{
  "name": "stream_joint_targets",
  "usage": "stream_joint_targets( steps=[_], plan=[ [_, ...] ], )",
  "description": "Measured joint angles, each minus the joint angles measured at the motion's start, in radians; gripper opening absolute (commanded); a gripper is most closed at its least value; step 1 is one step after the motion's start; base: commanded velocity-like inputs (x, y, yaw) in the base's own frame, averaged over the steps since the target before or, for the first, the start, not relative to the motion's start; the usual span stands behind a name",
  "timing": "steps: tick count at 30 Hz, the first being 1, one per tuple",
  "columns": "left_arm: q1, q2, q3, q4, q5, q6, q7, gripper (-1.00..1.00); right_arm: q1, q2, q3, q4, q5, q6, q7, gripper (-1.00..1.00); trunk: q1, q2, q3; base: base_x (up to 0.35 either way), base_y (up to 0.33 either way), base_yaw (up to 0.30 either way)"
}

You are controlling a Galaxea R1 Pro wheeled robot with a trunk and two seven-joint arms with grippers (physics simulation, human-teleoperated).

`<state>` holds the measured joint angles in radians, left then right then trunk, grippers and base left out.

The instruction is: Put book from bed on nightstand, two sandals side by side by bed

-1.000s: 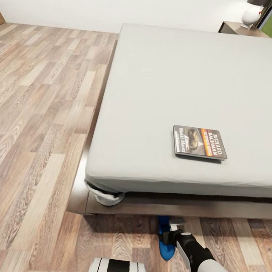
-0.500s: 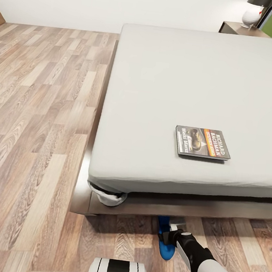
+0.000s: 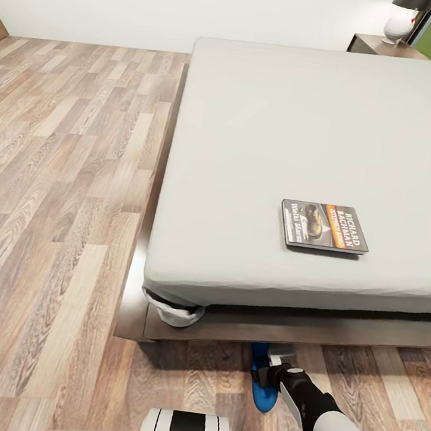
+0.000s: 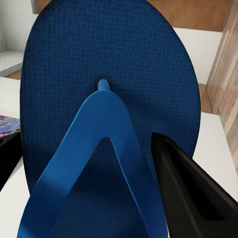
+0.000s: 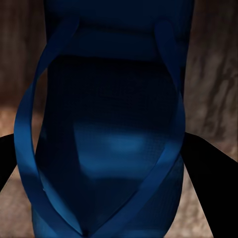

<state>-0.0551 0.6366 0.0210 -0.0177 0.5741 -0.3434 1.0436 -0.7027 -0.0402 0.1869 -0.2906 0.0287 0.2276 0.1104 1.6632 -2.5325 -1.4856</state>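
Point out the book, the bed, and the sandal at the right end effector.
book (image 3: 325, 226): head view, middle of cover.
bed (image 3: 280, 135): head view, bare mattress top.
sandal (image 5: 111, 144): right wrist view, footbed between the straps.

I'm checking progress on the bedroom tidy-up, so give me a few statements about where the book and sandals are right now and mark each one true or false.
1. The book lies flat on the bed. True.
2. The book sits on the nightstand. False: it is on the mattress, and the nightstand at the far corner carries a lamp.
3. The right gripper is low over the floor by the bed frame, at a blue sandal. True.
4. In the left wrist view, a blue sandal sits between the gripper's fingers. True.
5. Both sandals lie side by side on the mattress. False: no sandal is on the mattress.
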Motion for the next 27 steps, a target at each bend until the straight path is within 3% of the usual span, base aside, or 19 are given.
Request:
stream_joint_targets(
  steps=[23, 24, 27],
  plan=[
    [0.000, 0.000, 0.000, 0.000, 0.000, 0.000, 0.000, -1.00, 0.000, 0.001, -0.001, 0.000, 0.000, -0.005, 0.000, -1.00, 0.000, 0.000, 0.000, 0.000, 0.003, 0.000],
    [0.000, 0.000, 0.000, 0.000, 0.000, 0.000, 0.000, -1.00, 0.000, 0.001, -0.001, 0.000, 0.000, -0.004, 0.000, 1.00, 0.000, 0.000, 0.000, 0.000, 0.000, 0.000],
    [0.000, 0.000, 0.000, 0.000, 0.000, 0.000, 0.000, -1.00, 0.000, 0.001, -0.001, 0.000, -0.001, -0.003, 0.000, 1.00, 0.000, 0.000, 0.000, 0.000, 0.000, 0.000]
  ],
)
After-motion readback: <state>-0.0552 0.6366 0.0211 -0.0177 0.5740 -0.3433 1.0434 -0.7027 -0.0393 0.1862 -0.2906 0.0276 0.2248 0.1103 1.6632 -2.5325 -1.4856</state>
